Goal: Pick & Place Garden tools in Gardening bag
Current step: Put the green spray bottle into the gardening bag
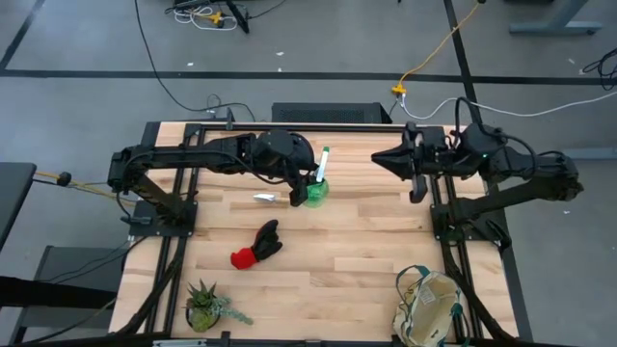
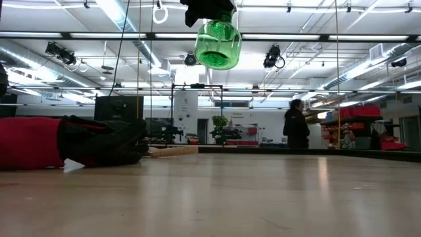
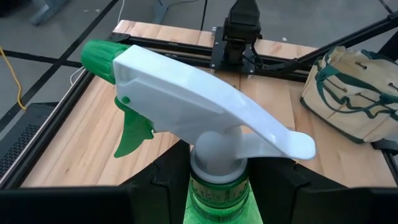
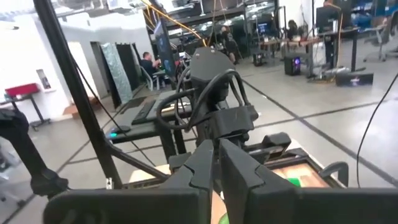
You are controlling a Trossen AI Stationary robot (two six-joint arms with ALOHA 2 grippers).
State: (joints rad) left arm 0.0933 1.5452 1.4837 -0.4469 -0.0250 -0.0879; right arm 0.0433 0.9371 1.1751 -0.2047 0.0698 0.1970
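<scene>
Your left hand is pinching the neck of the spray bottle, a translucent green round body under a smooth white trigger head with a green nozzle, hanging clear above the pale wood-plank counter. The soft red-and-black glove pair is lying near it. The beige canvas gardening bag is sitting well apart at the counter's corner. Your right hand is waiting aloft, fingers pressed together.
</scene>
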